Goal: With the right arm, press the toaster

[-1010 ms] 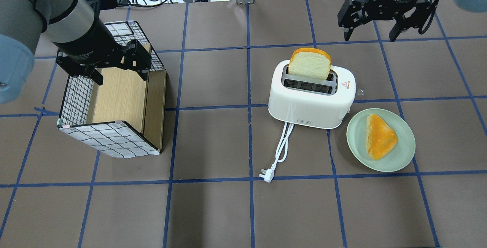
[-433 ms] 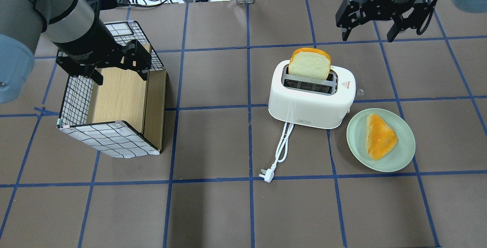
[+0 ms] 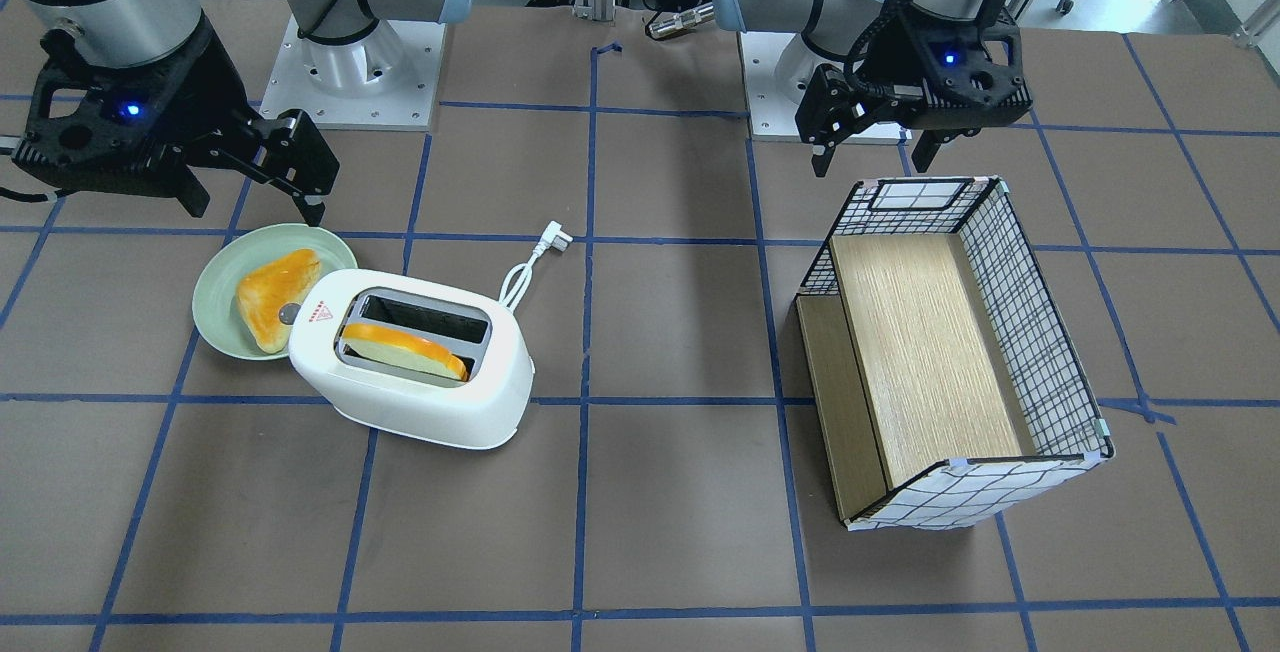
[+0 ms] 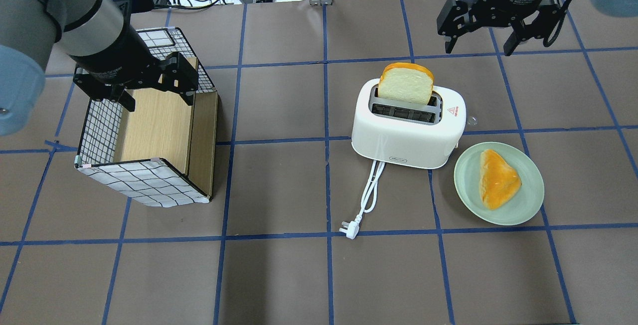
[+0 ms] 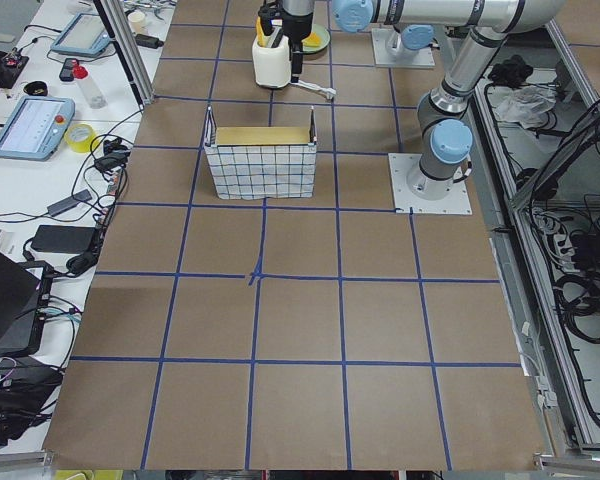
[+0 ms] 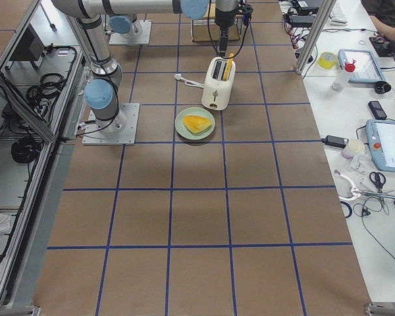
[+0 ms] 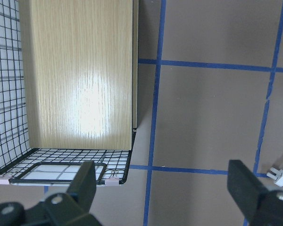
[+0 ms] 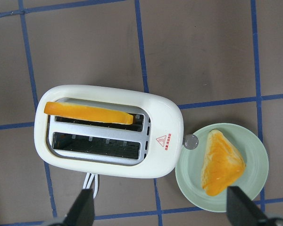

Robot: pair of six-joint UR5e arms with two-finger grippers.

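Overhead, the right gripper [image 4: 479, 49] hangs with its two black fingers [image 4: 450, 41] spread wide and nothing between them, well above the table [image 4: 279, 275] and clear of everything on it. Its wrist camera looks straight down on the toaster [image 4: 408, 135], which stands upright on the brown table with both slots facing up.

A slice of bread [image 4: 404, 84] stands in one slot of the toaster, the slot farther from the robot, its top well above the grey rim; the other slot holds nothing. A red triangle sticker [image 8: 162, 140] sits on the toaster's top at one end, and a small grey round button [image 8: 191, 141] juts from that same end. Just beside that end lies a pale green plate [image 4: 529, 191] with a golden piece of toast [image 4: 498, 178] on it. From the toaster's long side nearest the robot a white cord [image 4: 371, 190] trails across the table to a white plug [image 4: 349, 229].

Well apart from the toaster's other end stands a wire-grid crate [image 4: 149, 180] with a wooden panel inside. The left gripper [image 4: 158, 101] hovers over that crate, fingers likewise wide apart and holding nothing.
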